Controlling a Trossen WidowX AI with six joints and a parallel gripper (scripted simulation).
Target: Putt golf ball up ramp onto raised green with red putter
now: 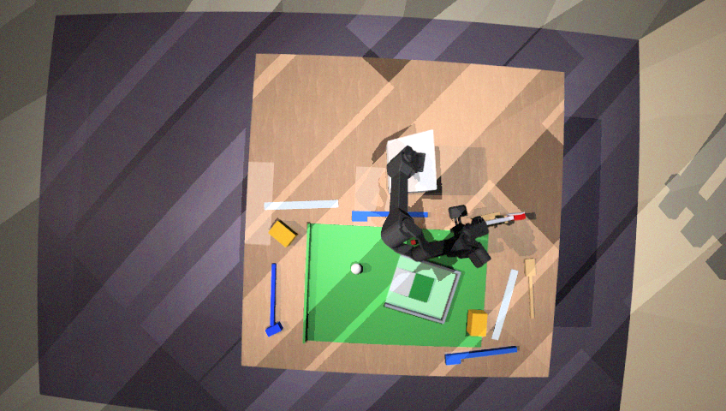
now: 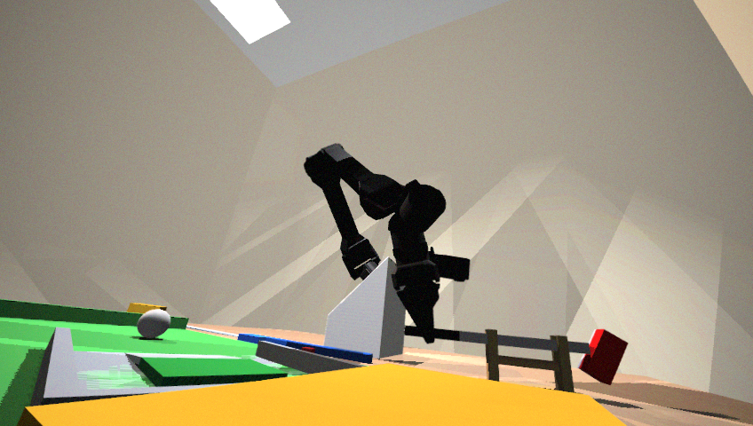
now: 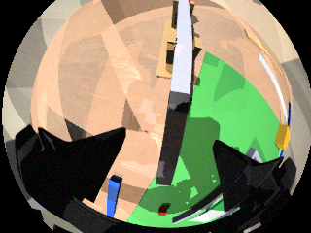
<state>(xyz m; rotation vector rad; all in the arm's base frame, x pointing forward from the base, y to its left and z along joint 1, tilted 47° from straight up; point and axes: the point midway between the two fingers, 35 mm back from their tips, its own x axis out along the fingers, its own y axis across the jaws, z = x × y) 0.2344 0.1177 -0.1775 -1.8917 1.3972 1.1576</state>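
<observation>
The red putter lies along a wooden rack [image 2: 561, 364] [image 3: 164, 65]. Its pale shaft [image 1: 499, 221] [image 2: 520, 342] [image 3: 183, 63] ends in a red head [image 1: 519, 216] [image 2: 605, 356] at the right and a black grip [image 3: 173, 138] near the arm. My gripper [image 1: 466, 234] [image 2: 430, 339] [image 3: 173, 139] is open and empty. In the wrist view its fingers stand on either side of the black grip; in the exterior view they reach about its height. The white golf ball [image 1: 356, 268] [image 2: 154, 323] rests on the green mat [image 1: 330, 315], left of the ramp, whose raised green [image 1: 421, 287] [image 2: 211, 367] is dark green.
Grey walls [image 1: 452, 297] edge the ramp. Yellow blocks [image 1: 282, 232] [image 1: 477, 323] lie left of the mat and at its lower right corner. Blue putters [image 1: 273, 294] [image 1: 481, 354], white bars [image 1: 300, 205] [image 1: 505, 304] and a tan mallet [image 1: 531, 285] lie around. A red marker [image 1: 413, 242] [image 3: 162, 210] lies below the arm.
</observation>
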